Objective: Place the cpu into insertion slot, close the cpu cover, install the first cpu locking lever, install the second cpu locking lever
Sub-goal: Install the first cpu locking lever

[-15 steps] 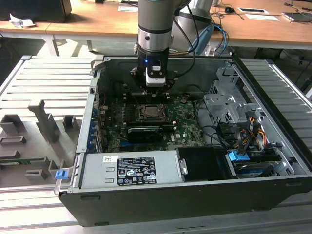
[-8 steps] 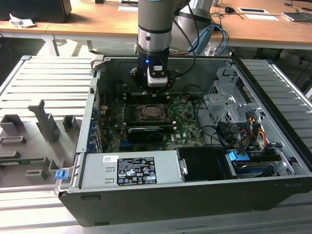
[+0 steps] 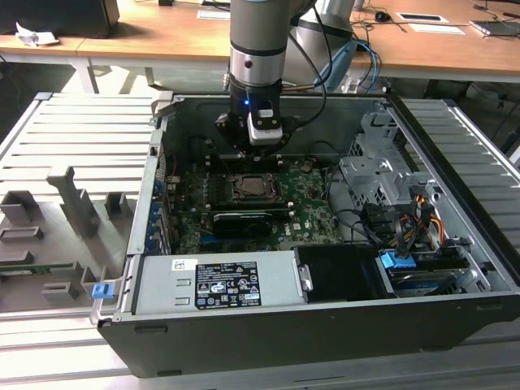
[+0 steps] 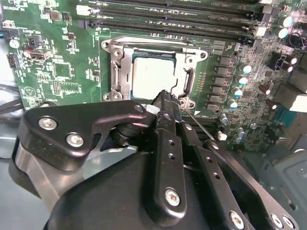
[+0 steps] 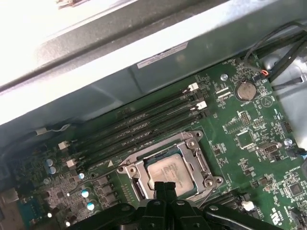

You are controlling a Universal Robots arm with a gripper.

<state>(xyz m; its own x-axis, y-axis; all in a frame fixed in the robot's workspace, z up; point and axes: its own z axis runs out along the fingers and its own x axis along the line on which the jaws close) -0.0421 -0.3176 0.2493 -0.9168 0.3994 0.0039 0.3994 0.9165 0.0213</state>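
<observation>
In the exterior view, the grey power supply (image 3: 215,284) occupied the nearest side of the open computer case (image 3: 325,337). Behind it, a long black card (image 3: 244,221) stood across the green motherboard (image 3: 313,207). Just beyond the card lay the insertion slot (image 3: 236,185).

In both wrist views, the cpu (image 4: 152,76) was seated in that slot, silvery top up. The cpu cover (image 4: 122,72) lay flat over it, and the chip showed through its square opening. A thin metal rod (image 4: 199,125) ran out at an angle from near one corner of the slot.

The gripper (image 4: 165,96) hung at the slot's edge. Its fingers were pressed together with nothing visible between them. Whether the tips touched the cover could not be determined.

Farther on, black memory slots (image 5: 144,122) ran side by side along the board, up to the case wall. The arm (image 3: 257,41) rose upright above the gripper, with a wooden desk (image 3: 162,36) behind it.
</observation>
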